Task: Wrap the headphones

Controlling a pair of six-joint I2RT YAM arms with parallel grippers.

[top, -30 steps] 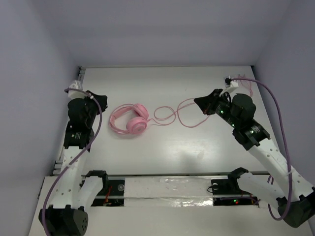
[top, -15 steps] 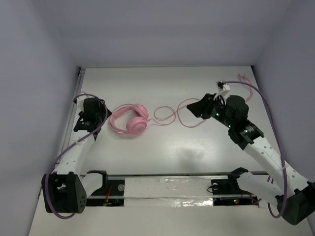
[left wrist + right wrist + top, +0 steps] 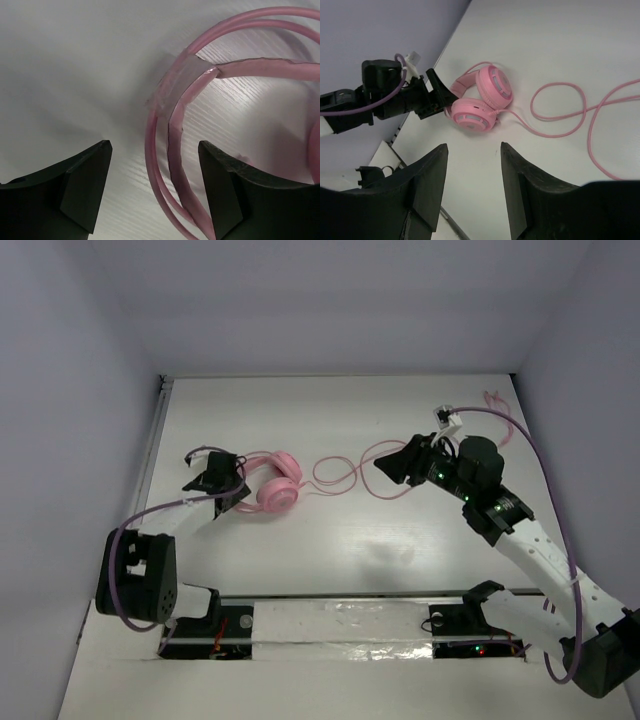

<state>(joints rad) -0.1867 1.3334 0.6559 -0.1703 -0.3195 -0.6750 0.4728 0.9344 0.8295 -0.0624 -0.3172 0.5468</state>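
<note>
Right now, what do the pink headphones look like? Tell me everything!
The headphones are pink, smooth plastic by the look, lying flat on the white table. Two round padded earcups sit together; a double-band headband arches left, between the fingers of the open left pincer. A thin cord trails right in loose loops, unwrapped.

The headphones point(image 3: 272, 480) lie on the table point(image 3: 330, 550), with the headband point(image 3: 176, 89) between the fingers point(image 3: 82, 185) of the left gripper point(image 3: 154, 150). Their cord point(image 3: 560, 135) loops just ahead of the right gripper point(image 3: 472, 150).
</note>
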